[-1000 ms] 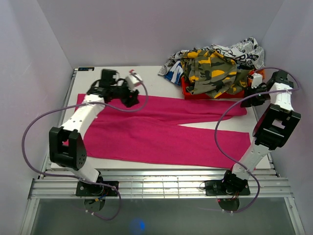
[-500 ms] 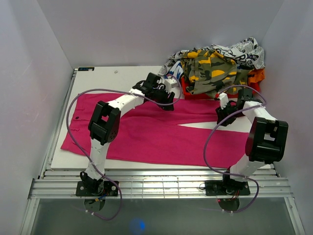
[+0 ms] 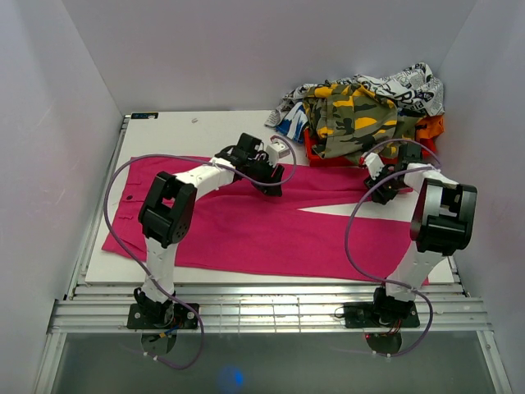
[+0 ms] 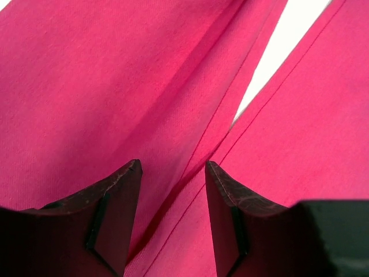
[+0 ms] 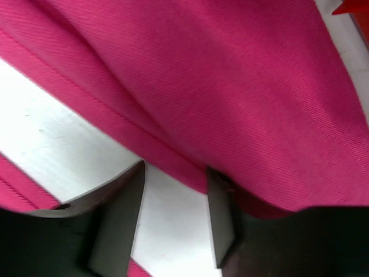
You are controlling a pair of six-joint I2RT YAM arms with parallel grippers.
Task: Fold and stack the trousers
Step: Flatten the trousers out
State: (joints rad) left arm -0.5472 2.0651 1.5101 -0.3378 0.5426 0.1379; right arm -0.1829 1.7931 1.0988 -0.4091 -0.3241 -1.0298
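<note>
Top external: trousers [image 3: 271, 222], hot-pink, one pair, spread flat on the white tabletop [image 3: 189, 135]; long axis runs left to right, waist end at the left edge, leg ends at the right, the two legs parting in a narrow wedge that opens rightward. Left tool [image 3: 275, 182] sits over the far leg close to the fork of the legs; right tool [image 3: 379, 187] sits over the same far leg nearer its ankle end, so both arms work the far leg, well apart along its length. Heap of mixed garments [image 3: 361, 107], camouflage piece uppermost, in a red bin [image 3: 313, 152] at the far right corner, just beyond the far leg. Left wrist: left tool [image 4: 173, 167] spread, nothing pinched; trousers [image 4: 86, 86] directly below, the inseam lines passing under the gap between the fingers, a sliver of tabletop [image 4: 282, 40] showing where the legs divide ahead. Right wrist: right tool [image 5: 176, 168] spread, nothing pinched; inner edge of the trousers [image 5: 230, 75] crosses the gap, cloth to one side, bare tabletop [image 5: 52, 144] to the other. Assessment: each tool is placed to close on the far leg's inner edge, presumably to carry it over the near leg.
</note>
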